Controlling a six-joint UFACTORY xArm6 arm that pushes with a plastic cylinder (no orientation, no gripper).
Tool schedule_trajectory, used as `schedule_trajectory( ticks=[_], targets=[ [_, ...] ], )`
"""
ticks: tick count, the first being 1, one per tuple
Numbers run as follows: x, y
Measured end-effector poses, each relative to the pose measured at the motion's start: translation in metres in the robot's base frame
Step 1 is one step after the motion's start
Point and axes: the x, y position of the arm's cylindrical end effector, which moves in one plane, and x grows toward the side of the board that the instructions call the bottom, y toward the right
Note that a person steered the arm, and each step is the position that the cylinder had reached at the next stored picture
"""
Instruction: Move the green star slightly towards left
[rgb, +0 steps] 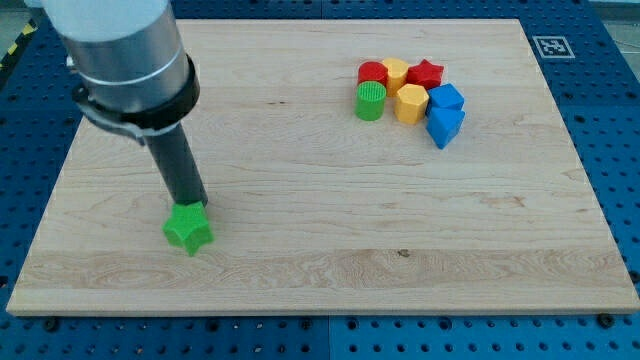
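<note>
Inspection of the moment. The arm carries no claw, so no open, closed or gripping state can be reported; it ends in a dark rod, and my tip (194, 205) is its only working part.

Position of the task's thing: the green star (188, 229) lies on the table (320, 280) directly at my tip, on the side towards the view's bottom. Tip and star appear to be touching, or just short of it; the star's upper edge hides the very end of the rod, so contact cannot be confirmed.

Other items, all well apart from my tip, towards the view's top right, packed in one cluster: a red cylinder (373, 72), a yellow block (395, 72), a red star (427, 73), a green cylinder (371, 101), a yellow hexagonal block (411, 103) and two blue blocks (446, 98) (444, 125). None lies near the star's path.

Step in hand, by judgement: approach complete or nearly so, but the push leftward is not properly set up. My tip stands above the star in the view, not on its right flank.

Next move calls for bringing my tip round to the star's right side, then a short push towards the view's left. The wood runs out soon on that side, so overshoot is the risk.
</note>
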Motion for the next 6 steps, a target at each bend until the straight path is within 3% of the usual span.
schedule_trajectory(
  ticks=[1, 3, 4, 5, 6],
  targets=[
    [0.023, 0.001],
    [0.028, 0.062],
    [0.055, 0.04],
    [0.052, -0.008],
    [0.048, -0.017]
  ],
)
